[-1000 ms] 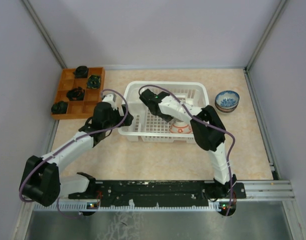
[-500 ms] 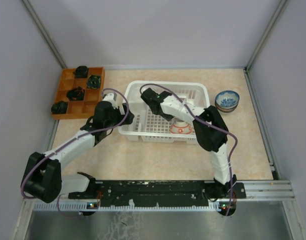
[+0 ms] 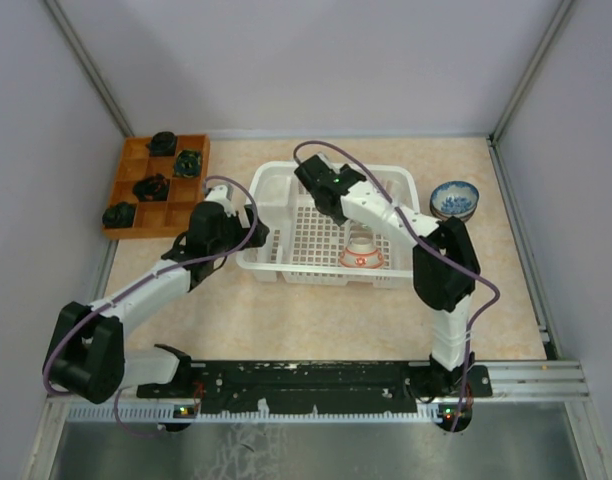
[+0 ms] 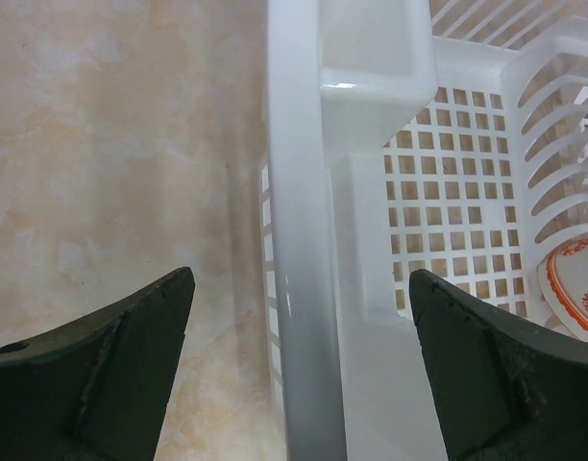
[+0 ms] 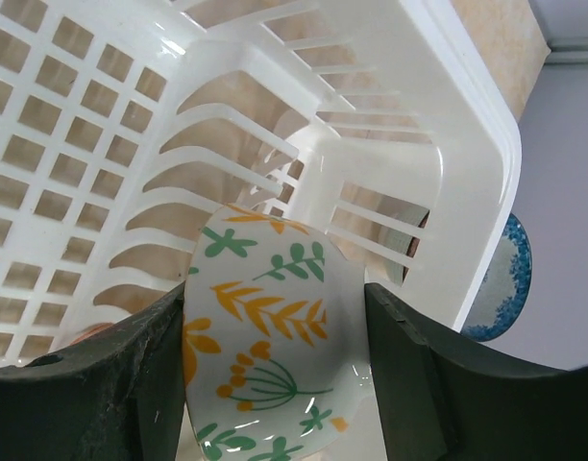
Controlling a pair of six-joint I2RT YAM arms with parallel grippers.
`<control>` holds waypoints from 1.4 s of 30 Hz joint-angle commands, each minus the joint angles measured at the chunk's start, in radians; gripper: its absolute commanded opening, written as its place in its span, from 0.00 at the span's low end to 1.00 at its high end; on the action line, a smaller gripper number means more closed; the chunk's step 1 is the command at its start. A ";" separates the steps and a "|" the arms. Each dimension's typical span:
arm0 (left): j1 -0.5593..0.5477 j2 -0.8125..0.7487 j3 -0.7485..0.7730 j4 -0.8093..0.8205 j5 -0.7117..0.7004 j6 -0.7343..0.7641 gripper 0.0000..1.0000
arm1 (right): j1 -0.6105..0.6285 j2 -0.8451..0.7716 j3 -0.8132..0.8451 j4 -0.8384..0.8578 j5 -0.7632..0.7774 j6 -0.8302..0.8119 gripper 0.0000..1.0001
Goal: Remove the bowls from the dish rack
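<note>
**Leaf bowl** [image 5: 265,365]: white glaze with orange and green sprigs. It sits between the fingers of my right hand [image 5: 273,300], over the divider end of the rack [image 3: 276,262]. The hand is closed on it, one finger against each side. I cannot tell if it is clear of the dividers. It is stiff, glossy ceramic, so I judge it slippery and easy to chip. It wants a firm grip across the wall and no knocks on the plastic.

**Red bowl** [image 3: 361,256]: upside down on the rack floor, near side. I judge the foot ring the best hold.

**Blue bowls** [image 3: 454,198]: stacked on the bench [image 3: 316,320], right of the rack.

**Left hand** [image 4: 302,279]: open, fingers astride the rack's left wall and gripping nothing. The rack looks light, and I judge it liable to shift.
</note>
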 commanded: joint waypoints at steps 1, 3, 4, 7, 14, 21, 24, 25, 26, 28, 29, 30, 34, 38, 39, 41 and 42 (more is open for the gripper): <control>0.006 0.029 0.000 -0.042 0.003 0.010 0.99 | -0.033 -0.071 0.003 0.013 0.013 0.045 0.21; 0.007 0.032 0.000 -0.042 0.004 0.011 0.99 | -0.045 -0.082 -0.004 0.018 0.015 0.067 0.21; 0.006 0.033 0.001 -0.042 0.004 0.011 0.99 | -0.053 -0.088 -0.007 0.020 0.016 0.078 0.20; 0.007 0.039 0.000 -0.040 0.004 0.011 0.99 | -0.082 -0.101 -0.019 0.024 0.013 0.115 0.21; 0.008 0.041 0.000 -0.038 0.004 0.008 0.99 | -0.147 -0.098 -0.044 0.067 -0.024 0.166 0.21; 0.009 0.041 0.001 -0.037 0.000 0.007 0.99 | -0.209 -0.073 -0.053 0.097 -0.091 0.226 0.22; 0.010 0.043 0.001 -0.035 0.000 0.007 0.99 | -0.240 -0.066 -0.054 0.089 -0.129 0.258 0.22; 0.010 0.043 0.001 -0.036 0.001 0.007 0.99 | -0.250 -0.068 -0.060 0.094 -0.147 0.266 0.23; 0.010 0.045 0.001 -0.034 0.001 0.007 0.99 | -0.257 -0.071 -0.064 0.101 -0.166 0.266 0.23; 0.010 0.051 0.003 -0.032 0.001 0.008 0.99 | -0.262 -0.073 -0.080 0.117 -0.177 0.259 0.25; 0.009 0.052 0.004 -0.031 0.002 0.008 0.99 | -0.262 -0.073 -0.083 0.117 -0.170 0.255 0.27; 0.009 0.053 0.004 -0.031 0.003 0.008 0.99 | -0.263 -0.070 -0.083 0.115 -0.158 0.254 0.29; 0.009 0.059 0.005 -0.028 0.006 0.007 0.99 | -0.265 -0.047 -0.083 0.097 -0.106 0.252 0.43; 0.009 0.061 0.005 -0.026 0.007 0.007 0.99 | -0.265 -0.027 -0.070 0.078 -0.064 0.254 0.54; 0.009 0.059 0.005 -0.026 0.007 0.007 0.99 | -0.265 -0.024 -0.067 0.075 -0.056 0.253 0.56; 0.009 0.058 0.003 -0.026 0.005 0.007 0.99 | -0.264 -0.021 -0.062 0.070 -0.037 0.251 0.60; 0.009 0.058 0.003 -0.026 0.005 0.007 0.99 | -0.265 -0.017 -0.056 0.065 -0.031 0.251 0.62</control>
